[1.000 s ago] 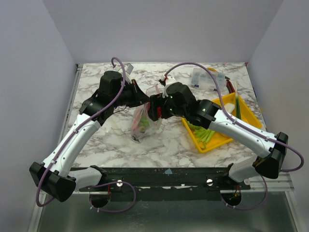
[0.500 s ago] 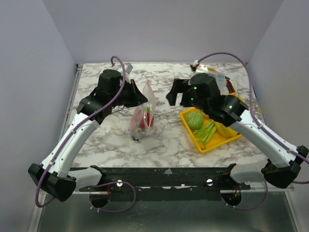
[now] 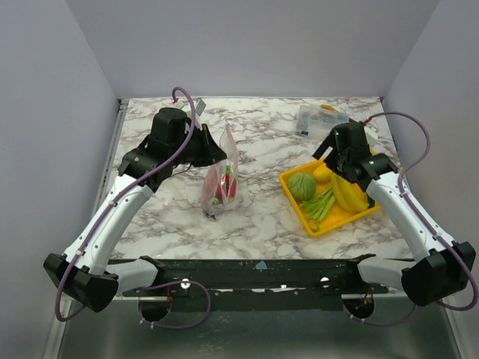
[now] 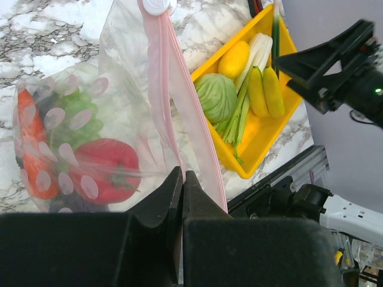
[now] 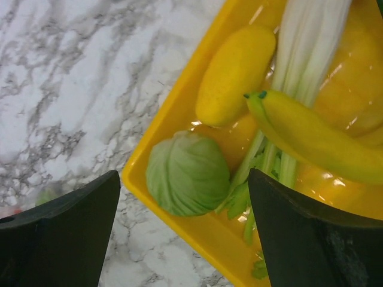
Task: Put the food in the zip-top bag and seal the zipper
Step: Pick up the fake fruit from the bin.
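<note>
Loading step. Left claw (image 4: 182, 179) pinches the bag (image 4: 90, 113) by its edge, upright, nine o'clock of desk (image 3: 262, 217) centre. Right claw (image 5: 184, 221), wide open and empty, hovers over the three-o'clock tray (image 5: 173, 101); next, probably close on the cabbage (image 5: 187, 173).

No words, brand, number or sign can be read in any view; a small white tag (image 3: 200, 105) above the far side of the tabletop (image 3: 262, 217) is too small to make out.

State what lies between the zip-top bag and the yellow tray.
Nothing but bare marble table; the top external view shows the zip-top bag and yellow tray standing apart.
</note>
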Controlling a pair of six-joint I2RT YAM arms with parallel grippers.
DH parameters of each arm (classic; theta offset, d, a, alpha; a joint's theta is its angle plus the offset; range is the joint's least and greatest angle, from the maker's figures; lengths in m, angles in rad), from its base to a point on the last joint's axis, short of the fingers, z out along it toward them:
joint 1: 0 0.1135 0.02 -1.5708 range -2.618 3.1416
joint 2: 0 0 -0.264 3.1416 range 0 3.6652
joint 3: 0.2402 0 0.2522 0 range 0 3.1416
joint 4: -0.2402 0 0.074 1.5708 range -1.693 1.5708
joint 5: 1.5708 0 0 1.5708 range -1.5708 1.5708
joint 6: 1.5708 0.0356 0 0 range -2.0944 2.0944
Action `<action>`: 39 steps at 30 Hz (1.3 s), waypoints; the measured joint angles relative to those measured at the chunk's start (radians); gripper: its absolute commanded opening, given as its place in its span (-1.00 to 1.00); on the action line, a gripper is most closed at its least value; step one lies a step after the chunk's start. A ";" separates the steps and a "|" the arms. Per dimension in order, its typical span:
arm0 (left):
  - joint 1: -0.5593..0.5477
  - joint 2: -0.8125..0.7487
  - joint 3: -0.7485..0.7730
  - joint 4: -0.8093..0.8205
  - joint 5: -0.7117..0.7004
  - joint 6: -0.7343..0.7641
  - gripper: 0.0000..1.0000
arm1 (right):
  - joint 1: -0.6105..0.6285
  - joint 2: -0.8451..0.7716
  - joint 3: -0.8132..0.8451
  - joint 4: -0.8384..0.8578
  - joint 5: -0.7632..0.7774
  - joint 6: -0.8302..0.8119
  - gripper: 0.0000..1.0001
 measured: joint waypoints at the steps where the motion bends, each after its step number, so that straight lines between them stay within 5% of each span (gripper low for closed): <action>1: 0.000 0.000 0.000 0.000 0.000 0.000 -1.00 | -0.001 0.000 -0.033 0.006 0.005 0.032 0.68; 7: 0.000 0.000 0.000 0.000 0.004 0.000 -1.00 | -0.026 -0.014 -0.215 0.075 0.027 0.211 0.40; 18: 0.000 0.000 0.000 0.000 0.016 0.000 -1.00 | -0.090 0.043 -0.303 0.222 0.043 0.334 0.27; 39: 0.000 0.000 0.000 0.000 0.036 0.004 -1.00 | -0.090 0.275 -0.292 0.396 0.084 0.407 0.44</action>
